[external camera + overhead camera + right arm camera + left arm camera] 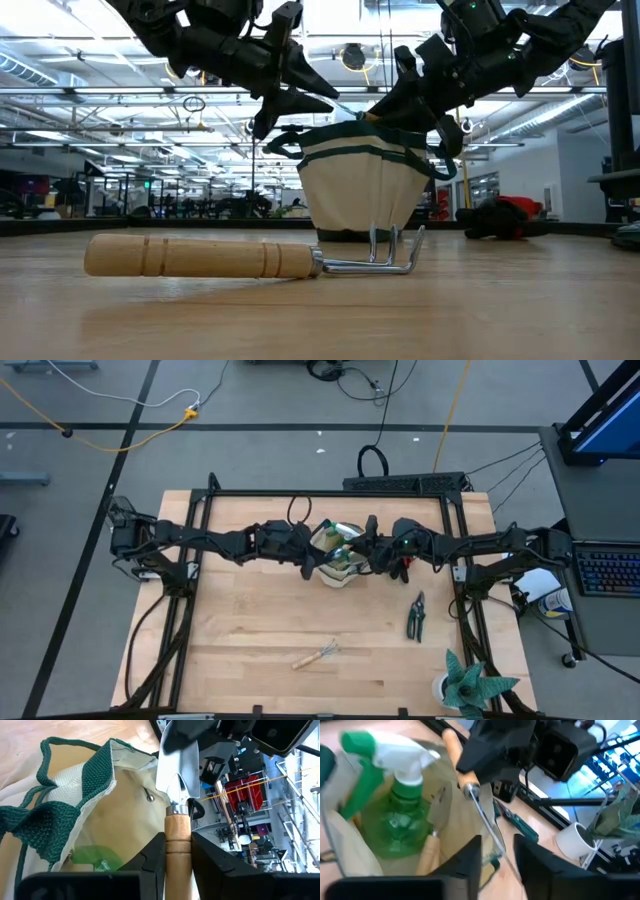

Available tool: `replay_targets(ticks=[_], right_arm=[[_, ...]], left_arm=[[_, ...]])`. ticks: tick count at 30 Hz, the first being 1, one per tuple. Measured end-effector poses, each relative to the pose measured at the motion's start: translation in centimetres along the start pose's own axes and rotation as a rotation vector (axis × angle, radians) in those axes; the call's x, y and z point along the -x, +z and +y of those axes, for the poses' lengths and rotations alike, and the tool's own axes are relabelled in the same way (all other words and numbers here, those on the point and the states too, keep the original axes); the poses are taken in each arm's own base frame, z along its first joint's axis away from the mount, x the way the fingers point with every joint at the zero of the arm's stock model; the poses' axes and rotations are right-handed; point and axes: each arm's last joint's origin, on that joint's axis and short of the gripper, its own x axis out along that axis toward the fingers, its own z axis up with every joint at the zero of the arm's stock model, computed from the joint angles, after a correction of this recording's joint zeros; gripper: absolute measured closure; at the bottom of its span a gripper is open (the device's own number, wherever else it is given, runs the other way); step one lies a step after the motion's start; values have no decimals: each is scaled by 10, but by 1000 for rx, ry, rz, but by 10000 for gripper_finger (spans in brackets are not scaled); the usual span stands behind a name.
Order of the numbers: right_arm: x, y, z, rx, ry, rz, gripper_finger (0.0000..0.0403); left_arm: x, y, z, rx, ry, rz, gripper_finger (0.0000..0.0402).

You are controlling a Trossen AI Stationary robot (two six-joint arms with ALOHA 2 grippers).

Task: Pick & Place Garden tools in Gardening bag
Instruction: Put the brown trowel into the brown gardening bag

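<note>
Pale wooden planks make up the tabletop (260, 630), framed by black rails, with a grey floor and trailing cables around it. Near the table's far middle stands the small round tan canvas gardening bag with dark green trim (365, 190), and both dark arms meet above it. Inside the bag sits a green spray bottle with a white trigger head (395, 815), beside a wooden tool handle. The right gripper (177, 845) hangs over the bag's rim, its fingers pinching the wooden handle of a silver-bladed trowel (177, 780), blade pointing away from the wrist. The left gripper (497, 852) hovers at the bag's opposite rim; its fingers stand apart with the trowel's blade between them. Nearer the front edge lies a wooden-handled metal hand rake (250, 257), flat on the planks. Green-handled pruning shears (415, 617) lie to the right, well apart from the bag. A red glove (505, 218) rests just beside the bag. At the front right corner stands a spiky green plant in a white pot (465, 685).
</note>
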Motion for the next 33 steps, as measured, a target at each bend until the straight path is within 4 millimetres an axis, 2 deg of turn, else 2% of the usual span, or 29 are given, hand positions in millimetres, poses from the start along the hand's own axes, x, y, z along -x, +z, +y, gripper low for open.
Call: replay_targets(ticks=[4, 6, 13, 17, 24, 33], right_arm=[[0, 0, 0, -22, 4, -2, 330], [0, 0, 0, -28, 4, -2, 328], [0, 0, 1, -38, 8, -5, 327], [0, 2, 2, -108, 12, -10, 323], [6, 13, -3, -141, -17, -45, 290], [18, 21, -4, -294, -125, 171, 236]], left_arm=[[0, 1, 3, -19, 20, -13, 369], [1, 1, 4, -31, 32, -13, 391], [0, -1, 5, -50, 52, -3, 393], [1, -1, 6, -66, 72, 2, 395], [4, -1, 7, -74, 89, 34, 398], [13, 2, 4, -66, 112, 45, 399]])
